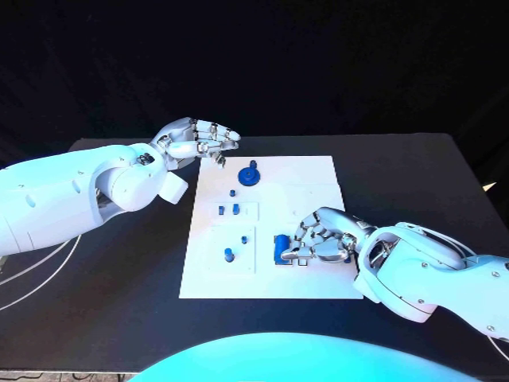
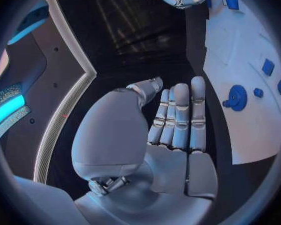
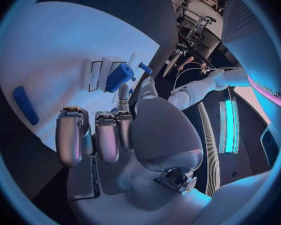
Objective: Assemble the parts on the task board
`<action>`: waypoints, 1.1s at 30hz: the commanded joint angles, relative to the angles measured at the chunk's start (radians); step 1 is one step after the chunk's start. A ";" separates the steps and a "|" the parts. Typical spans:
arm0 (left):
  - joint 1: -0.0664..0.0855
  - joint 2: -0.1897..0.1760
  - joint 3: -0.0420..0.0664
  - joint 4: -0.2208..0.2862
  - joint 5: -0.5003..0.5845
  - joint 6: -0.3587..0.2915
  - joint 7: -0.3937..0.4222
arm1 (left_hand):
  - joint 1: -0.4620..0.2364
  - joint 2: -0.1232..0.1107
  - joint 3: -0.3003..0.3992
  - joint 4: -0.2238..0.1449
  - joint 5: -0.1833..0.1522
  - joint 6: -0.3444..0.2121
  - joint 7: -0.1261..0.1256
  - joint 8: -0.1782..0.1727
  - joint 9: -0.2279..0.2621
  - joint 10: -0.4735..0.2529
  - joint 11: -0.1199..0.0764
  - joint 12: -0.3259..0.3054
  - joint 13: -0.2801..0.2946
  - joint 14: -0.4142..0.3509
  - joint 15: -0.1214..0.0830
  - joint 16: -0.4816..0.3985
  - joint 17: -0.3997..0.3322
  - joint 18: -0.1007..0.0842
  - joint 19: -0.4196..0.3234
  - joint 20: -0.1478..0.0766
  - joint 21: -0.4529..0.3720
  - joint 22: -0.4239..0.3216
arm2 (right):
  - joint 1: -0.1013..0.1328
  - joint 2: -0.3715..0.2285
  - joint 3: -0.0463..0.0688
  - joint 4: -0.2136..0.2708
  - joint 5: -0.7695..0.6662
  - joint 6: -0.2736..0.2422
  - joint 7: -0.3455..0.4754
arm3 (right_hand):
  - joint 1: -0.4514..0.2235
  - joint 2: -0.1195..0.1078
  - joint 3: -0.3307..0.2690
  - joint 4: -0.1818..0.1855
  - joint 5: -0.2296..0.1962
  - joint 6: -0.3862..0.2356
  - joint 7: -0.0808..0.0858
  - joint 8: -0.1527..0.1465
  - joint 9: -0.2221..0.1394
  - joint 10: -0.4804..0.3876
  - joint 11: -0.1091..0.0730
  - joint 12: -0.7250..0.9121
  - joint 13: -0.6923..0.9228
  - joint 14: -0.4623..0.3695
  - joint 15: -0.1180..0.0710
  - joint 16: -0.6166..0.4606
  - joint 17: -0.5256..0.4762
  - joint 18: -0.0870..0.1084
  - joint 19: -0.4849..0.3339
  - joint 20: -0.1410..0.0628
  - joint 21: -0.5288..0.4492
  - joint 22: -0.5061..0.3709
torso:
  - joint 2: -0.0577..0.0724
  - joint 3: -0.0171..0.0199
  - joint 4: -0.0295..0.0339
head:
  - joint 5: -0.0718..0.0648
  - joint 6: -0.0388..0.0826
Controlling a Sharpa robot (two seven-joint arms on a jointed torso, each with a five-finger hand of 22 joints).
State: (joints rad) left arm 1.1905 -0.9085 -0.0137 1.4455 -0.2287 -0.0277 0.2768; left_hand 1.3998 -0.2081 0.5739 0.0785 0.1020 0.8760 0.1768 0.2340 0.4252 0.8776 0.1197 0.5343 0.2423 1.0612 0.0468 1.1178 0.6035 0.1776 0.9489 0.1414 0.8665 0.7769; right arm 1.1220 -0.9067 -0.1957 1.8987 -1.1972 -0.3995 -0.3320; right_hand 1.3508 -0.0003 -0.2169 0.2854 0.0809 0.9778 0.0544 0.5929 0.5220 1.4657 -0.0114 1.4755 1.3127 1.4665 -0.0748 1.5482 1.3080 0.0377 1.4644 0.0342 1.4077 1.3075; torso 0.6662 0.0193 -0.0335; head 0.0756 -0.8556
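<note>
The right hand (image 1: 321,239) hovers over the near right part of the white task board (image 1: 312,171), fingers curled above a blue block (image 1: 282,247) lying on its side just to its left; whether the fingertips already pinch the block cannot be told. The block's long axis runs toward and away from the robot. The left hand (image 1: 197,142), holding nothing with its fingers straight and close together, hangs off the board's far left corner, near a round blue disc (image 1: 249,175). Small blue pegs (image 1: 228,255) dot the smooth plate on the matte black tabletop (image 1: 426,175); the right hand is nearer the block
</note>
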 commanded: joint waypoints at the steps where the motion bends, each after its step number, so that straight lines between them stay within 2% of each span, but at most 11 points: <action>1: 0.000 0.001 0.000 0.002 0.006 0.014 0.005 | -0.002 0.009 -0.004 0.004 0.005 -0.004 0.004 0.001 0.001 -0.008 0.002 0.001 -0.001 -0.001 0.002 -0.005 -0.001 0.007 0.008 0.002 -0.003 -0.001 | -0.001 0.004 0.000 -0.001 0.017 0.030 0.060 | 0.020 0.002 0.010 0.000 -0.004 0.003 -0.007 0.008 0.003 0.049 -0.011 0.004 0.192 0.092 -0.008 -0.003 0.204 -0.008 0.065 -0.006 0.003 0.217 | 0.000 0.0002 0.0009 | -0.001 0.000; 3: 0.000 0.001 0.000 0.002 0.006 0.014 0.005 | -0.002 0.009 -0.004 0.004 0.005 -0.004 0.004 0.001 0.001 -0.008 0.002 0.001 -0.001 -0.001 0.002 -0.005 -0.001 0.007 0.008 0.002 -0.003 -0.001 | -0.002 0.008 0.000 -0.004 -0.006 0.030 0.046 | 0.022 0.001 0.011 0.000 -0.005 0.003 -0.008 0.009 0.005 0.050 -0.011 0.004 0.193 0.092 -0.008 -0.003 0.204 -0.008 0.065 -0.007 0.003 0.217 | 0.001 -0.0003 0.0006 | -0.002 0.000; 6: 0.000 0.002 0.000 0.002 0.006 0.014 0.005 | -0.002 0.009 -0.004 0.004 0.005 -0.004 0.004 0.001 0.001 -0.008 0.002 0.001 -0.001 -0.001 0.002 -0.005 -0.001 0.007 0.008 0.002 -0.003 -0.001 | -0.003 0.016 0.000 -0.012 -0.056 0.019 0.019 | 0.049 0.015 0.027 0.000 -0.004 0.004 -0.013 0.016 0.012 0.053 -0.016 0.009 0.196 0.092 -0.012 -0.003 0.206 -0.009 0.067 -0.010 0.011 0.220 | 0.001 -0.0001 0.0007 | -0.002 0.000; 11: 0.000 0.002 0.000 0.002 0.006 0.015 0.005 | -0.002 0.009 -0.004 0.004 0.005 -0.004 0.004 0.001 0.001 -0.008 0.002 0.001 -0.001 -0.001 0.002 -0.005 -0.001 0.007 0.008 0.002 -0.003 -0.001 | -0.006 0.033 0.000 -0.025 -0.118 0.007 -0.021 | 0.088 0.016 0.048 -0.002 -0.009 0.005 -0.019 0.018 0.016 0.057 -0.021 0.014 0.200 0.092 -0.017 -0.003 0.206 -0.010 0.069 -0.014 0.017 0.223 | 0.002 0.0000 0.0021 | -0.001 -0.002; 18: 0.000 0.001 0.000 0.003 0.006 0.016 0.004 | -0.003 0.011 -0.003 0.007 0.006 -0.006 0.005 0.001 0.000 -0.009 0.003 0.002 -0.002 -0.001 0.003 -0.005 -0.001 0.007 0.009 0.002 -0.005 -0.002 | -0.013 0.053 0.000 -0.039 -0.169 0.008 -0.058 | 0.135 0.009 0.075 -0.003 0.013 0.009 -0.025 0.016 0.017 0.061 -0.027 0.020 0.205 0.092 -0.021 -0.003 0.207 -0.011 0.071 -0.019 0.021 0.225 | 0.001 0.0000 0.0020 | 0.000 -0.005; 21: 0.000 0.001 0.000 0.003 0.006 0.016 0.004 | -0.003 0.011 -0.003 0.007 0.006 -0.006 0.005 0.001 0.000 -0.009 0.003 0.002 -0.002 -0.001 0.003 -0.005 -0.001 0.007 0.009 0.002 -0.005 -0.002 | -0.015 0.055 0.000 -0.043 -0.190 0.005 -0.077 | 0.187 0.009 0.106 -0.004 0.035 0.013 -0.029 0.007 0.012 0.063 -0.031 0.023 0.208 0.092 -0.025 -0.003 0.207 -0.012 0.072 -0.023 0.025 0.227 | 0.000 -0.0005 0.0008 | 0.000 -0.007; 22: 0.000 0.001 0.000 0.003 0.006 0.016 0.004 | -0.003 0.011 -0.003 0.007 0.006 -0.006 0.005 0.001 0.000 -0.009 0.003 0.002 -0.002 -0.001 0.003 -0.005 -0.001 0.007 0.009 0.002 -0.005 -0.002 | -0.015 0.055 0.000 -0.044 -0.196 0.005 -0.080 | 0.211 0.007 0.124 -0.004 0.025 0.015 -0.031 0.001 0.008 0.064 -0.033 0.024 0.209 0.092 -0.027 -0.003 0.207 -0.012 0.073 -0.025 0.025 0.227 | 0.000 -0.0005 0.0008 | 0.000 -0.007; 24: 0.000 0.001 0.000 0.003 0.006 0.016 0.004 | -0.003 0.011 -0.003 0.007 0.006 -0.006 0.005 0.001 0.000 -0.009 0.003 0.002 -0.002 -0.001 0.003 -0.005 -0.001 0.007 0.009 0.002 -0.005 -0.002 | -0.016 0.055 0.000 -0.045 -0.203 0.006 -0.085 | 0.226 -0.001 0.139 -0.001 0.038 0.018 -0.031 -0.004 0.005 0.065 -0.033 0.025 0.209 0.092 -0.027 -0.003 0.207 -0.012 0.073 -0.025 0.026 0.227 | 0.000 -0.0005 0.0005 | 0.000 -0.008; 33: 0.000 0.000 0.000 0.002 0.006 0.016 0.003 | -0.003 0.011 -0.003 0.007 0.006 -0.006 0.005 0.001 0.000 -0.009 0.003 0.002 -0.002 -0.001 0.003 -0.005 -0.001 0.007 0.009 0.002 -0.005 -0.002 | -0.017 0.054 0.000 -0.044 -0.232 0.017 -0.087 | 0.264 -0.039 0.180 0.002 0.057 0.034 -0.029 -0.021 -0.008 0.068 -0.031 0.029 0.213 0.093 -0.027 -0.003 0.208 -0.013 0.074 -0.025 0.030 0.230 | 0.000 -0.0003 0.0009 | 0.000 -0.009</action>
State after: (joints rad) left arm 1.1904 -0.9094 -0.0139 1.4457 -0.2285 -0.0272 0.2752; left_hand 1.3998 -0.2081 0.5711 0.0814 0.1020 0.8760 0.1768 0.2340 0.4251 0.8739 0.1235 0.5343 0.2414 1.0612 0.0468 1.1178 0.6035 0.1774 0.9526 0.1450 0.8665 0.7754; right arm 1.1042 -0.8517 -0.1970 1.8572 -1.3834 -0.3907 -0.4017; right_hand 1.5629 -0.0836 -0.0420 0.2869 0.1340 1.0072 0.0255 0.5762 0.5144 1.4543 -0.0270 1.5024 1.3107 1.4683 -0.0955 1.5482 1.3076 0.0377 1.4680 0.0161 1.4313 1.3073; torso 0.6665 0.0190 -0.0323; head 0.0755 -0.8644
